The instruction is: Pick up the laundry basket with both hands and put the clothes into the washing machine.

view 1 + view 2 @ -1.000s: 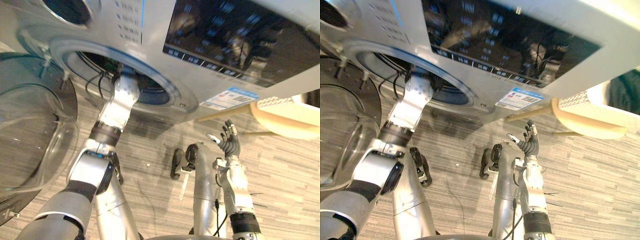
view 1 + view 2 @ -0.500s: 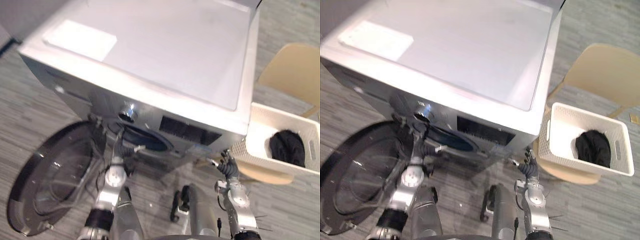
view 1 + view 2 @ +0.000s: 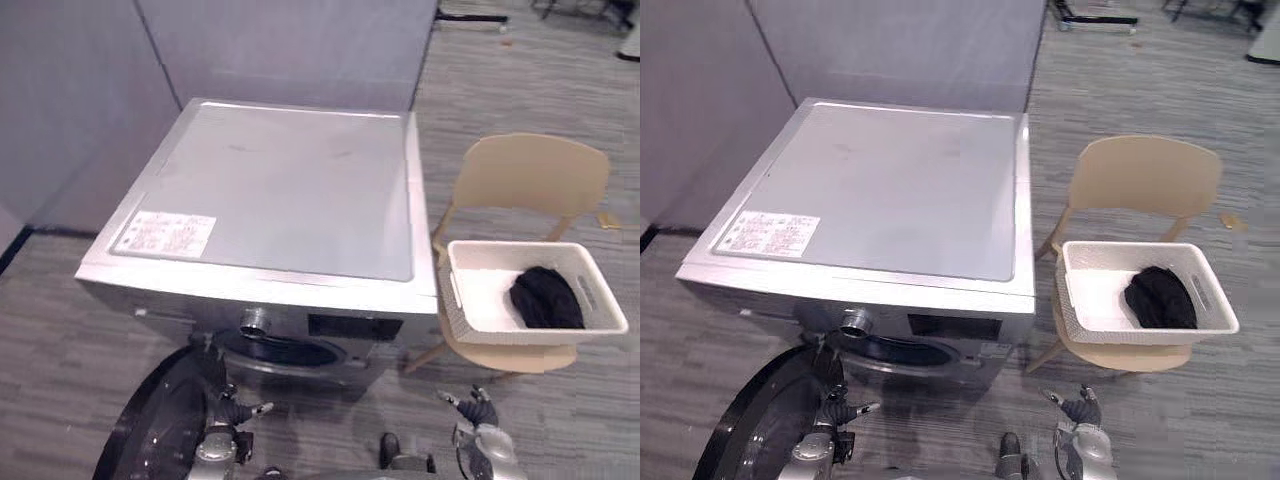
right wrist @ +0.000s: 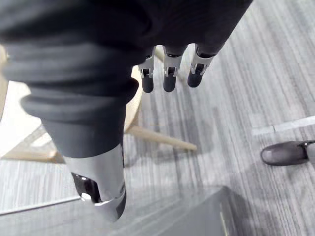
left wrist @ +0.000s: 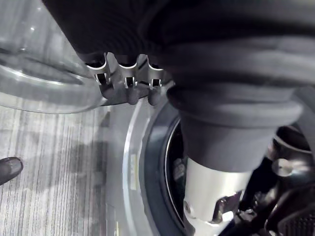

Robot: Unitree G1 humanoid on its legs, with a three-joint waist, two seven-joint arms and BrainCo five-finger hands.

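My left hand [image 3: 232,412] hangs low in front of the washing machine [image 3: 280,190]. Its fingers [image 5: 129,83] are straight and relaxed, with nothing between them and the thumb [image 5: 209,196]. Just past them are the glass of the open door [image 3: 165,430], swung out to my left, and the dark rim of the drum opening [image 3: 285,350]. My right hand [image 3: 478,408] is low too, near the washer's front right corner, fingers [image 4: 167,78] loosely spread over bare floor and holding nothing.

The white laundry basket [image 3: 456,312] sits on the seat of a beige chair [image 3: 535,180] just beside the washer's right side, above and beyond my right hand and well apart from my left. A dark bundle of clothes [image 3: 545,298] lies in it, towards the end away from the washer. The rest of the basket floor is bare.

The basket looks like thin perforated plastic: light, fairly stiff, and likely to flex if I squeeze its long walls. With so little inside it should lift easily, though the load will tip it slightly towards the far end. A handle slot [image 3: 599,291] shows in that short end wall, and I expect a matching one in the end nearest the washer. One hand under each short rim, fingers hooked through the slots, seems the surest hold. The clothes are soft and limp and will slide if the basket tilts.
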